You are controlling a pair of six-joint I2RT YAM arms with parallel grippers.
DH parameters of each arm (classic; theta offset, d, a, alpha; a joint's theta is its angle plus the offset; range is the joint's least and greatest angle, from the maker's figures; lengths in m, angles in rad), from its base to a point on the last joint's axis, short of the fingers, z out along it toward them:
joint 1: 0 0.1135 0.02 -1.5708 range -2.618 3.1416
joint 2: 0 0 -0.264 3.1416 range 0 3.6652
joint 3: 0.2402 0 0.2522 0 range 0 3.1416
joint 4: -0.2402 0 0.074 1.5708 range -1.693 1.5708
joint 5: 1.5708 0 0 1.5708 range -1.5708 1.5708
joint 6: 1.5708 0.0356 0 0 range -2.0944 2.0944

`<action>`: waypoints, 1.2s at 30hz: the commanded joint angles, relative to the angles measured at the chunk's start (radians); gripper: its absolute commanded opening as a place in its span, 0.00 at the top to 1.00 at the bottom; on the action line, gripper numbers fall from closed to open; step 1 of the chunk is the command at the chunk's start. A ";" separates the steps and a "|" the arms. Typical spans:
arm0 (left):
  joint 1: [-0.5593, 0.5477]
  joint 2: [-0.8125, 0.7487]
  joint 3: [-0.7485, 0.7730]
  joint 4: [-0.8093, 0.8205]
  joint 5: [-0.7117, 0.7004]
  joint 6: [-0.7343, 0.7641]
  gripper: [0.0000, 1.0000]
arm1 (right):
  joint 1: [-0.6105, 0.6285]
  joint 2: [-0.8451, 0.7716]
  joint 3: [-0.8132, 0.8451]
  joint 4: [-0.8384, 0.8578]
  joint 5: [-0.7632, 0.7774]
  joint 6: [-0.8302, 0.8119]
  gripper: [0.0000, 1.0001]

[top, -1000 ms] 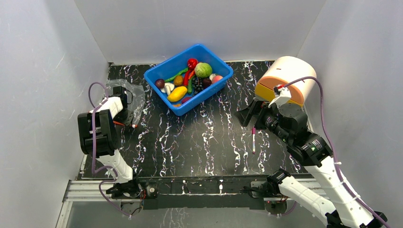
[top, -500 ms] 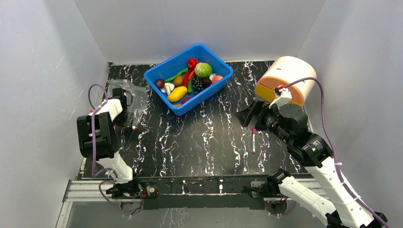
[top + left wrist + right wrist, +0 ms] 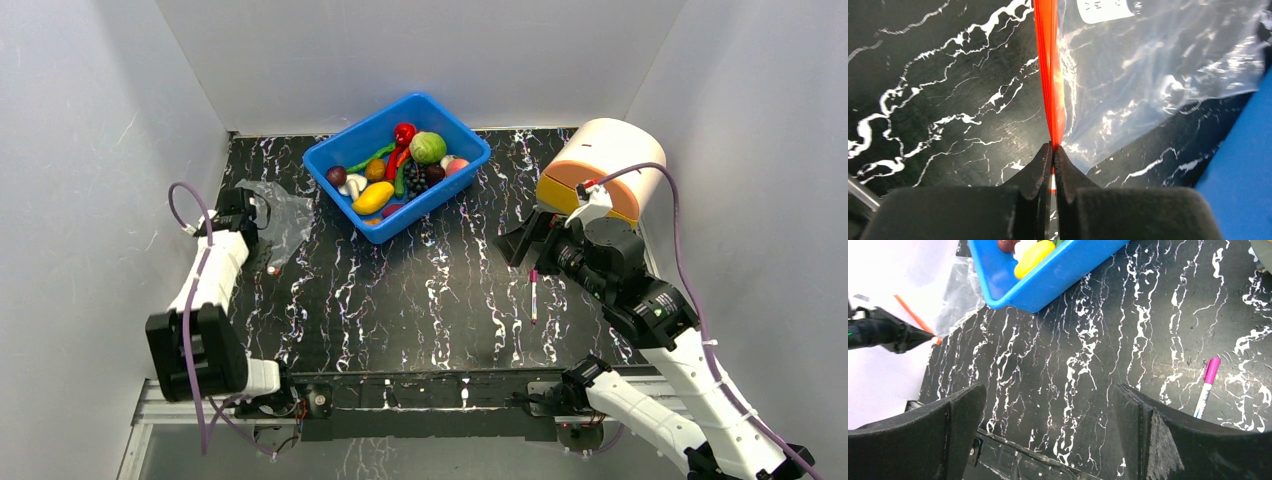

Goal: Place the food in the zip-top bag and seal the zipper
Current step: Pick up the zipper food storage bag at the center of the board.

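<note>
The zip-top bag (image 3: 282, 208) is held up, clear and crinkled, over the black marbled table at the far left, also in the left wrist view (image 3: 1153, 65). Its red-orange zipper (image 3: 1050, 75) runs straight away from my left gripper (image 3: 1053, 148). That gripper is shut on the zipper's near end, whose white tip shows between the fingers. The right wrist view shows the same pinch (image 3: 932, 339). The food (image 3: 400, 168), a heap of colourful toy pieces, sits in the blue tub (image 3: 335, 152). My right gripper (image 3: 530, 240) hovers open and empty at mid-right.
A pink-capped pen (image 3: 533, 290) lies on the table just below the right gripper. A beige cylinder with an orange and yellow face (image 3: 600, 165) stands at the back right. White walls close in on the left, back and right.
The left gripper has closed on the zipper's end. The left arm's elbow has swung down toward the near edge, and the bag has been lifted. The right arm has not moved.
</note>
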 commanded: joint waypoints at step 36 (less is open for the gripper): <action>-0.259 -0.427 0.105 0.007 0.910 0.560 1.00 | -0.003 0.282 0.081 0.246 -0.263 0.187 0.27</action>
